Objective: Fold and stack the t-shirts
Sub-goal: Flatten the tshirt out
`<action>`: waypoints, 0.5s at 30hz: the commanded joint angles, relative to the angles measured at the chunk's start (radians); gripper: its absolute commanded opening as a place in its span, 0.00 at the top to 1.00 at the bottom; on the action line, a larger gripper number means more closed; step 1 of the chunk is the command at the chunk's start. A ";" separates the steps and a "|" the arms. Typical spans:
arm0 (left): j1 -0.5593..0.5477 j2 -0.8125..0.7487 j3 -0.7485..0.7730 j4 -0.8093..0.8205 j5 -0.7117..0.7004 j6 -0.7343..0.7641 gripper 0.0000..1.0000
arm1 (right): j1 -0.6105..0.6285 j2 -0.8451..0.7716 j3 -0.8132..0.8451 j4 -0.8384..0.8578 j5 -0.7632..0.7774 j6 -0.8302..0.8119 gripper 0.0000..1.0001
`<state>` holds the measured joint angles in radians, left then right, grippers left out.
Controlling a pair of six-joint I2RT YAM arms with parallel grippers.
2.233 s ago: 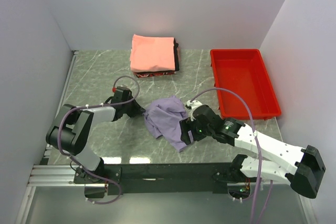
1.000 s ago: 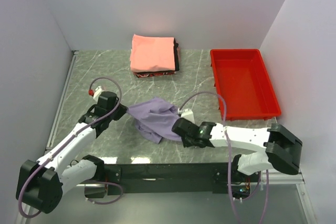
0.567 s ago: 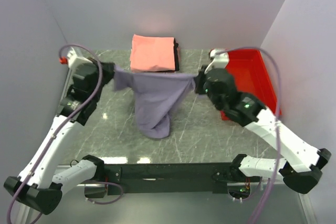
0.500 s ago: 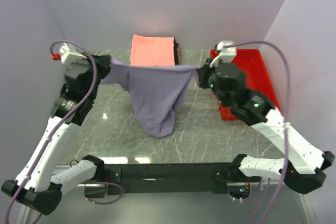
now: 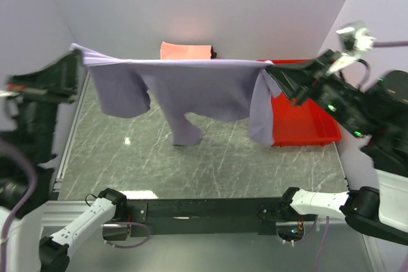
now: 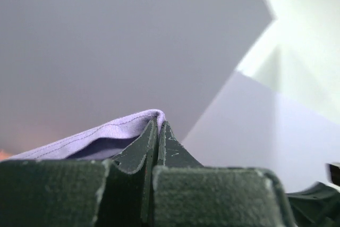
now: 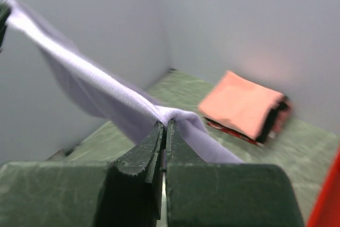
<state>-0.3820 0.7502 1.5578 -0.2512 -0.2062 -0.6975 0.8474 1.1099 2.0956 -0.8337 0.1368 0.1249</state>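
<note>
The lavender t-shirt [image 5: 204, 87] hangs stretched out high above the table, its top edge taut between both grippers. My left gripper [image 5: 80, 52] is shut on one upper corner; in the left wrist view the cloth [image 6: 101, 134] is pinched at the tips of that gripper [image 6: 158, 126]. My right gripper [image 5: 271, 67] is shut on the other corner, with the cloth [image 7: 95, 78] running away from its tips [image 7: 164, 126]. The folded stack sits at the back of the table, its salmon-pink top [image 7: 241, 102] over black and dark red layers [image 7: 276, 118]. The hanging shirt hides most of the stack [image 5: 185, 49] from above.
A red plastic tray [image 5: 312, 125] stands at the right of the marbled green table [image 5: 210, 164], partly behind the shirt's right sleeve. White walls close in the left, back and right sides.
Both arms have risen and spread far apart. The lavender shirt went from a crumpled heap on the table to a sheet stretched out in the air.
</note>
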 commanded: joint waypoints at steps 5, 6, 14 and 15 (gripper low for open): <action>0.028 0.008 0.248 0.007 0.197 0.081 0.99 | -0.005 -0.143 0.052 -0.033 -0.299 0.012 1.00; 0.047 0.006 0.269 0.006 0.214 0.078 0.99 | -0.005 -0.151 0.043 -0.030 -0.313 0.013 1.00; 0.230 0.038 0.223 0.017 0.208 0.056 0.99 | -0.005 -0.128 -0.045 -0.018 -0.139 0.044 1.00; 0.229 0.055 0.181 0.010 0.159 0.059 0.99 | -0.005 -0.121 -0.099 -0.013 -0.041 0.042 1.00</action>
<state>-0.1848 0.7574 1.7847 -0.2905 0.1154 -0.6693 0.8486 0.9787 2.0686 -0.8577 -0.1486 0.1604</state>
